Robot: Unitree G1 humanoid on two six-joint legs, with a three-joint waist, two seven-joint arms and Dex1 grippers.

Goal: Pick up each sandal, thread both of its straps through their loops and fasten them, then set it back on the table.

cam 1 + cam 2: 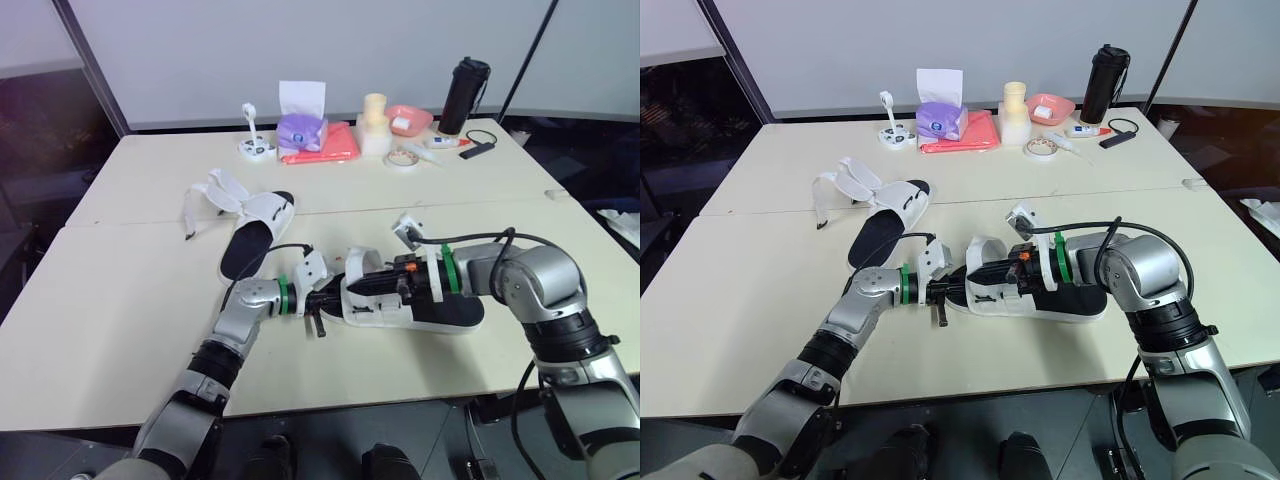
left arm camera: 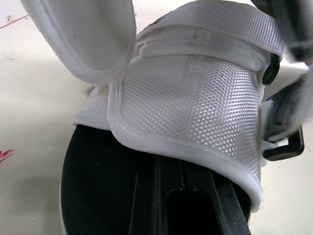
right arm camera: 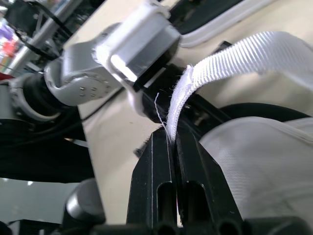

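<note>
Bright, even light, probably overhead; table [image 1: 120, 330] evenly lit, surroundings dark.

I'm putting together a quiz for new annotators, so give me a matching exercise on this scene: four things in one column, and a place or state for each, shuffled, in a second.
Things:
1 white strap
2 far sandal
3 black tumbler
4 tape roll

States:
A standing upright at the far right of the table
B pinched in the right gripper
C lying flat just nearer than the pink bowl
D lying unheld, straps loose

Pairs: 1-B; 2-D; 3-A; 4-C
</note>
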